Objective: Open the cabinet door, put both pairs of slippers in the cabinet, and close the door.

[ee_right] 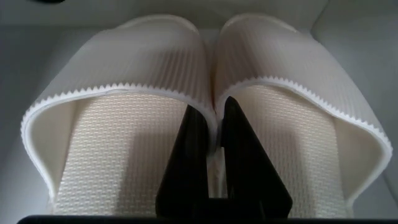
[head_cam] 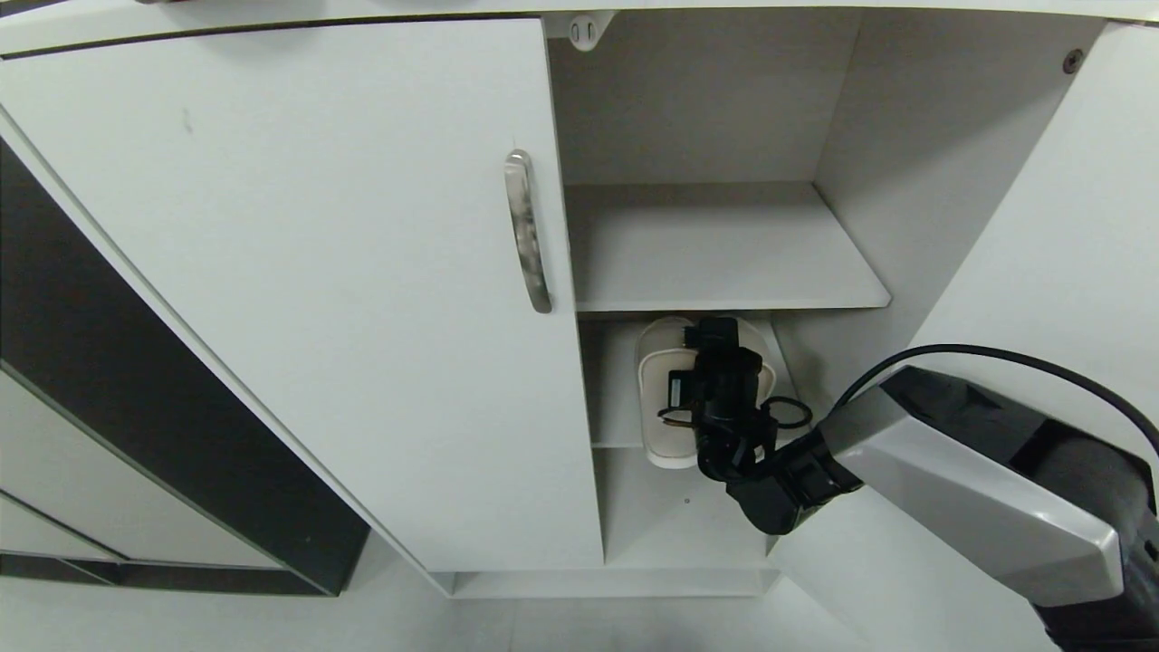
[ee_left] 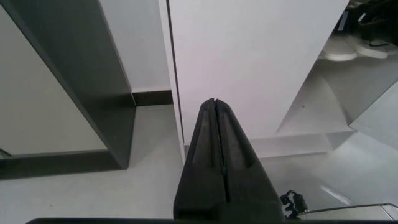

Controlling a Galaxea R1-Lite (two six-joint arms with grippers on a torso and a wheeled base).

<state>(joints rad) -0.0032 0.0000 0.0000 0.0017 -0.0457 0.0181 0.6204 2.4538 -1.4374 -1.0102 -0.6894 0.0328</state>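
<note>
A pair of white ribbed slippers (ee_right: 124,124) sits side by side in the cabinet's lower compartment, under the middle shelf (head_cam: 724,254). My right gripper (ee_right: 214,109) is shut on the two inner strap edges, pinching them together. From the head camera the right arm reaches into the opening and the right gripper (head_cam: 715,328) covers part of the slippers (head_cam: 659,398). The left gripper (ee_left: 214,102) hangs outside over the floor, shut with nothing in it, facing the closed left door (ee_left: 249,56). The slippers (ee_left: 357,48) appear past that door's edge.
The cabinet's right door (head_cam: 1068,226) stands swung open beside my right arm. The left door (head_cam: 317,272) is closed and carries a metal handle (head_cam: 528,231). A dark panel (head_cam: 136,407) stands left of the cabinet. Pale floor (ee_left: 149,186) lies in front.
</note>
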